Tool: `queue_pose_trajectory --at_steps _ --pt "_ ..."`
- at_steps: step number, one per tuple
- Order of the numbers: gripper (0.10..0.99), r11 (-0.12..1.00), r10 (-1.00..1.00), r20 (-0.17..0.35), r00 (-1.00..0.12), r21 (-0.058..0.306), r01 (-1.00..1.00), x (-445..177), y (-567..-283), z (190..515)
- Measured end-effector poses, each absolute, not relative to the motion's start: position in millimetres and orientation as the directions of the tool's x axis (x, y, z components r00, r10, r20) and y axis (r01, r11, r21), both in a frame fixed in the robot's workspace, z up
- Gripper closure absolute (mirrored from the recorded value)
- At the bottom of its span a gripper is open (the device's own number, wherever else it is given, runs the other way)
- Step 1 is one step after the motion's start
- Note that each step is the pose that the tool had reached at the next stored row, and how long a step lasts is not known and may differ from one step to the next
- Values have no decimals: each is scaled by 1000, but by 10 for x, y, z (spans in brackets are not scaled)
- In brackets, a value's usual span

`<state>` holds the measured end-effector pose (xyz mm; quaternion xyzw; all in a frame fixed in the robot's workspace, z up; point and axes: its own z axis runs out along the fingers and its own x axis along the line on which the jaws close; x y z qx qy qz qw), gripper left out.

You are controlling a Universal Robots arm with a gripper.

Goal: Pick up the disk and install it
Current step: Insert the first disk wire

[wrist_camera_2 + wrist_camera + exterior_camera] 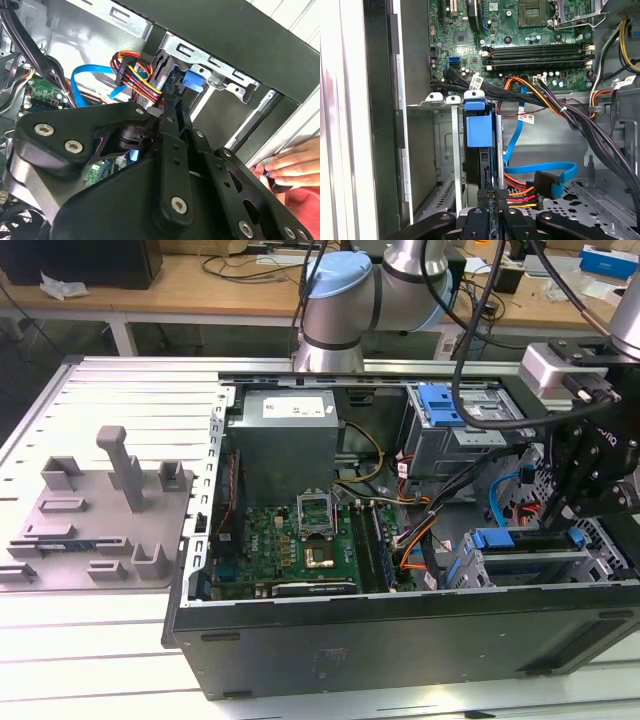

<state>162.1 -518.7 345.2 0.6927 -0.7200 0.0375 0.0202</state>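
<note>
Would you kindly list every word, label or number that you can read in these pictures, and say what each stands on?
No text can be read.
White sticker on the power-supply box: print too small.
White tags on the cables: blurred.
Motherboard markings: too small.
The disk: no print shows on its blue carrier.
</note>
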Motion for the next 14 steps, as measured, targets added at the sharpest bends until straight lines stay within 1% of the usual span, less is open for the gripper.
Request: queue_pose_trajectory --at_steps 14 --pt "918 38 -996 81 -40 -26 -999 1622 -5207 3383"
